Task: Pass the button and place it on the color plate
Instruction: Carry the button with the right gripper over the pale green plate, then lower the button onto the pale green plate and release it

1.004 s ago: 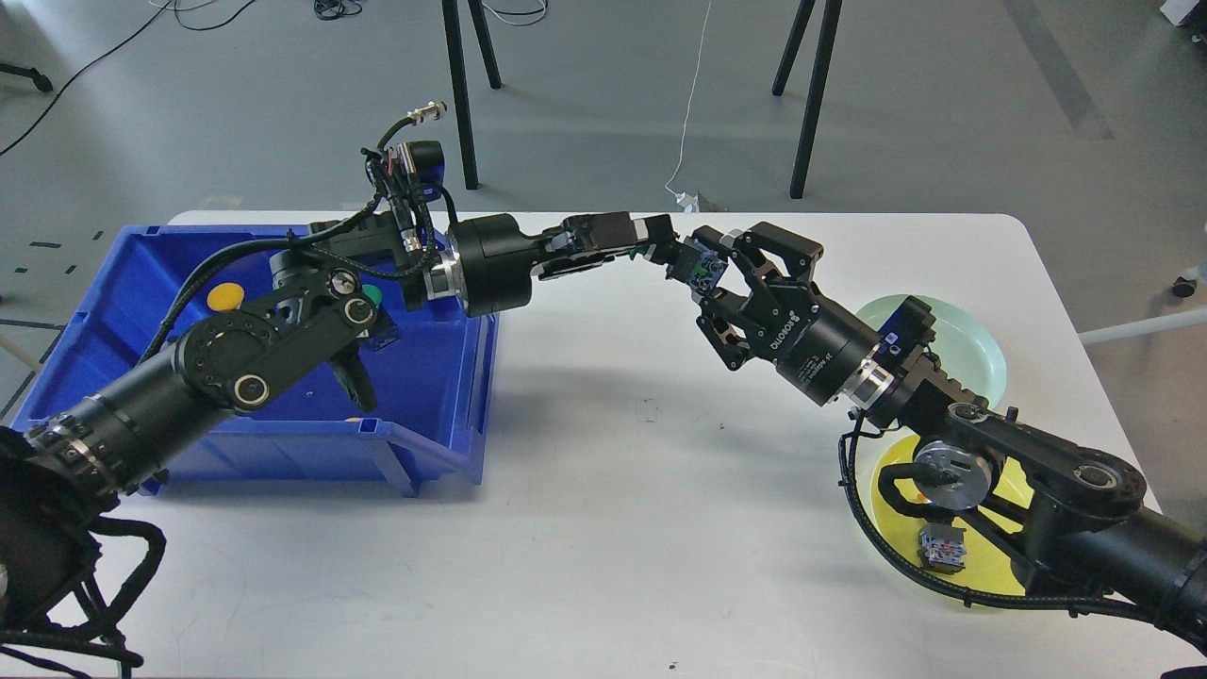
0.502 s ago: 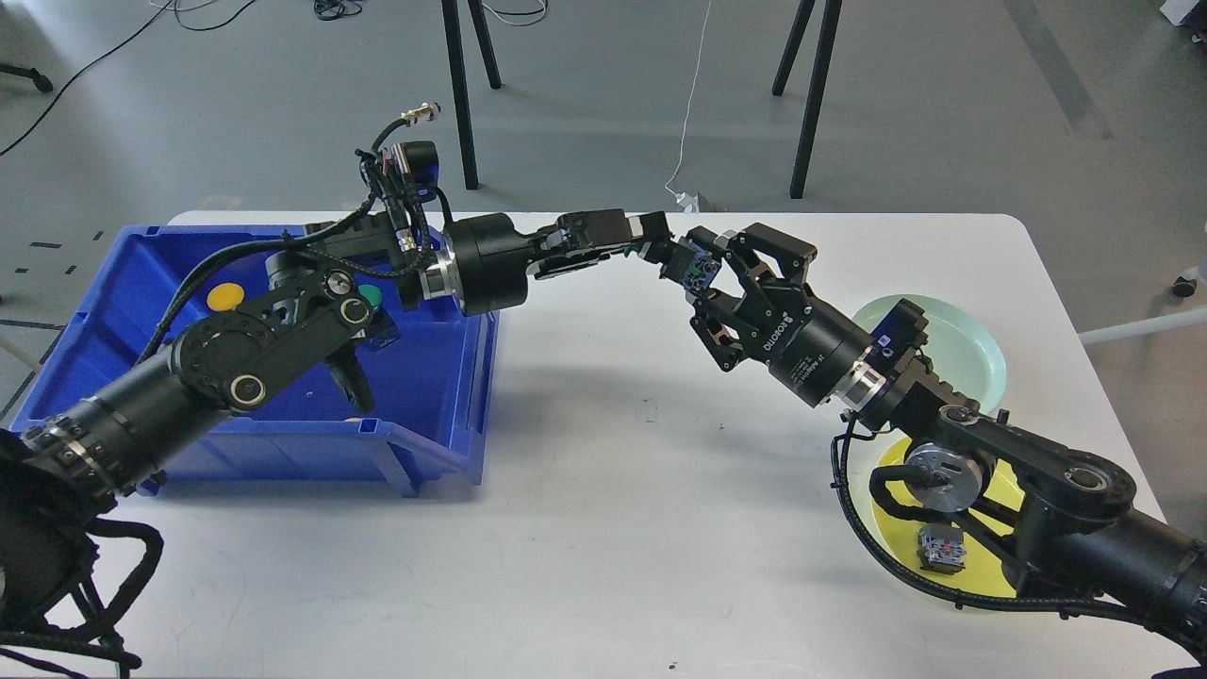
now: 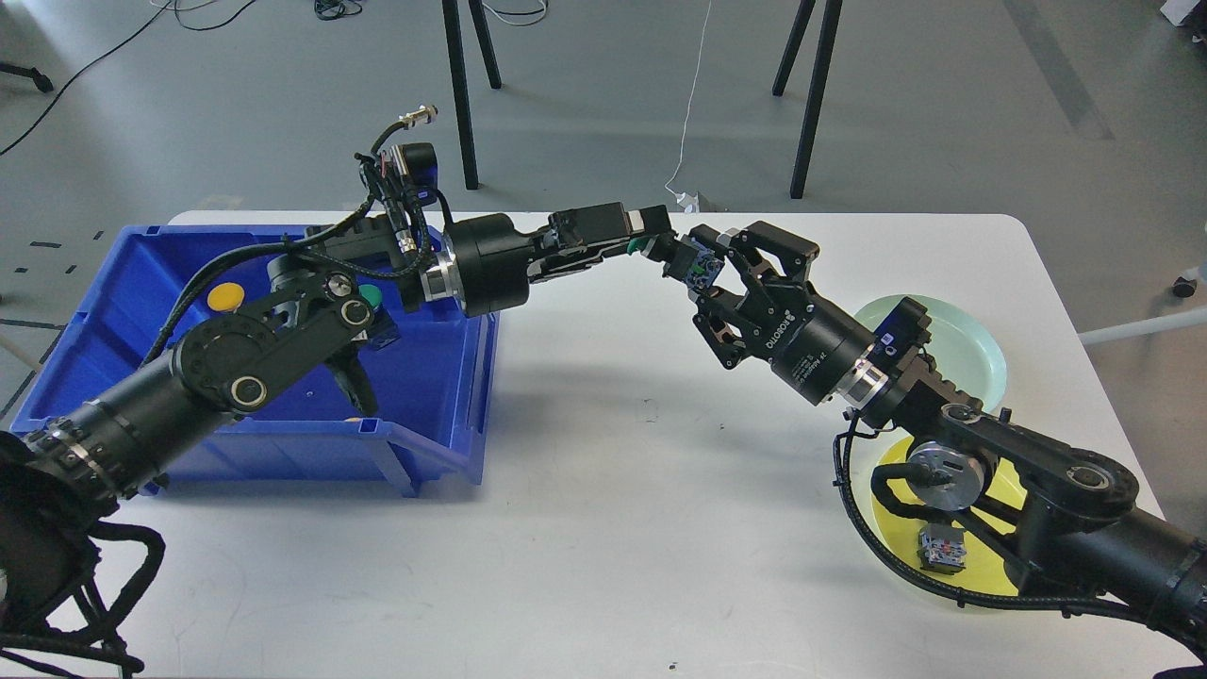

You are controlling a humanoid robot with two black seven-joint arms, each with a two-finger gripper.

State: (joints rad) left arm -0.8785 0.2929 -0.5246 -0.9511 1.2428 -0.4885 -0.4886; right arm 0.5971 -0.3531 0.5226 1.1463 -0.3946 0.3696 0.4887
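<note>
Above the middle of the bench's far edge, my left gripper [image 3: 660,247] has barely shifted, still clenched on the button [image 3: 701,268], which sits between my right gripper's [image 3: 721,283] still-spread fingers, so the handover remains unfinished.

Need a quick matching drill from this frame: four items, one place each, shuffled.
Things:
1. small button part with green cap
2. yellow round button
3. small grey block-shaped button
4. pale green round plate

Places:
A. on the yellow round plate
B. between the two grippers, above the white table
C. in the blue plastic bin
D. near the table's right edge

Pairs: 1-B, 2-C, 3-A, 4-D
</note>
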